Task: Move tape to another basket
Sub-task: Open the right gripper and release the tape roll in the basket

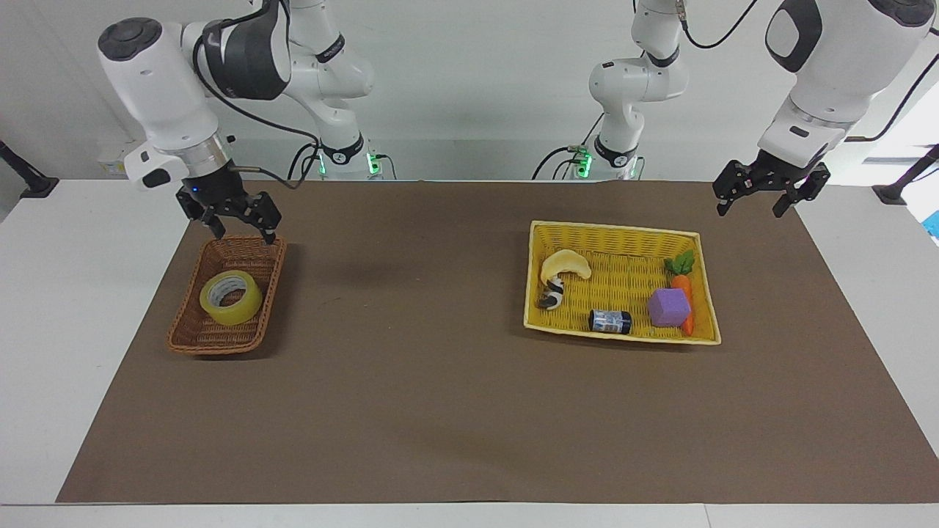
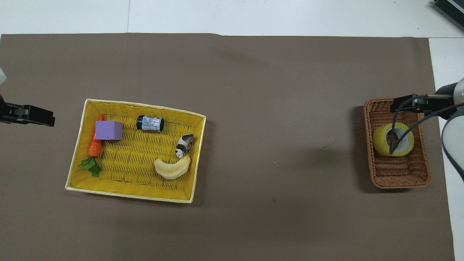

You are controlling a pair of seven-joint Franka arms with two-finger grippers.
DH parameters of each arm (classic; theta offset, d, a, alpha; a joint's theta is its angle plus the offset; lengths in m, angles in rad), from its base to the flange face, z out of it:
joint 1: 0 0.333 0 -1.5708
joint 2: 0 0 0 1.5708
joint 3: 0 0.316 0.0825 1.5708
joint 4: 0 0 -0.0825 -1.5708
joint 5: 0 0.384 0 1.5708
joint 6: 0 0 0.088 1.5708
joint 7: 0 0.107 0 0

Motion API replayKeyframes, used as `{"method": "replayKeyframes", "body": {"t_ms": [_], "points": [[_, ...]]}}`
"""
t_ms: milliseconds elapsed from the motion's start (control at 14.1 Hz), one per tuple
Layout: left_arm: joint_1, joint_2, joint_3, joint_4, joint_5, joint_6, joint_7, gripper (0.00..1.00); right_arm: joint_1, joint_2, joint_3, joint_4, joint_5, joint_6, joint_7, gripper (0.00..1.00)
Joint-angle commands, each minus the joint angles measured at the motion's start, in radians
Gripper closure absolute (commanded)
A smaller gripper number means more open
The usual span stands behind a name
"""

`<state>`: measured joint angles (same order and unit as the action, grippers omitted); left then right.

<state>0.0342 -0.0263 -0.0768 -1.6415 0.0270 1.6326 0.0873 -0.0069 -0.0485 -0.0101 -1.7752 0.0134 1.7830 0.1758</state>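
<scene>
The tape [image 1: 246,306] lies in the small brown wicker basket [image 1: 220,345], tilted a little, with its core ring showing. In the overhead view the tape [image 2: 378,143] sits in the middle of that basket [image 2: 398,174], and a black cable crosses over it. My right gripper [image 1: 246,236] is open and empty. It hangs above the basket's rim, clear of the tape, and it also shows in the overhead view [image 2: 406,102]. My left gripper [image 1: 750,211] is open and empty. It waits in the air over the mat's corner by the yellow basket and shows in the overhead view [image 2: 36,117].
A large yellow woven basket [image 1: 616,229] stands toward the left arm's end of the table. It holds a pale crescent toy [image 1: 565,264], a panda figure [image 1: 552,293], a small can [image 1: 610,321], a purple cube [image 1: 669,306] and a toy carrot [image 1: 682,282]. A brown mat [image 1: 411,367] covers the table.
</scene>
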Motion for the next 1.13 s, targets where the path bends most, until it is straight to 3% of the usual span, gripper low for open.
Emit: {"method": "replayKeyframes", "body": {"t_ms": [0, 142, 425, 850, 1062], "points": [[0.006, 0.003, -0.003, 0.019, 0.014, -0.014, 0.008, 0.00, 0.001, -0.022, 0.001, 0.080, -0.019, -0.118, 0.034, 0.00], [0.006, 0.005, -0.003, 0.019, 0.014, -0.014, 0.008, 0.00, 0.002, -0.024, 0.004, 0.137, -0.018, -0.166, 0.034, 0.00], [-0.010, 0.005, -0.003, 0.017, 0.014, -0.014, 0.008, 0.00, 0.001, -0.039, 0.019, 0.135, -0.003, -0.178, 0.060, 0.00], [-0.013, 0.005, -0.003, 0.017, 0.011, -0.014, 0.008, 0.00, -0.013, -0.057, 0.015, 0.172, -0.035, -0.295, 0.008, 0.00], [-0.023, 0.005, -0.003, 0.017, 0.011, -0.014, 0.008, 0.00, -0.018, -0.065, 0.002, 0.165, -0.070, -0.278, -0.057, 0.00]]}}
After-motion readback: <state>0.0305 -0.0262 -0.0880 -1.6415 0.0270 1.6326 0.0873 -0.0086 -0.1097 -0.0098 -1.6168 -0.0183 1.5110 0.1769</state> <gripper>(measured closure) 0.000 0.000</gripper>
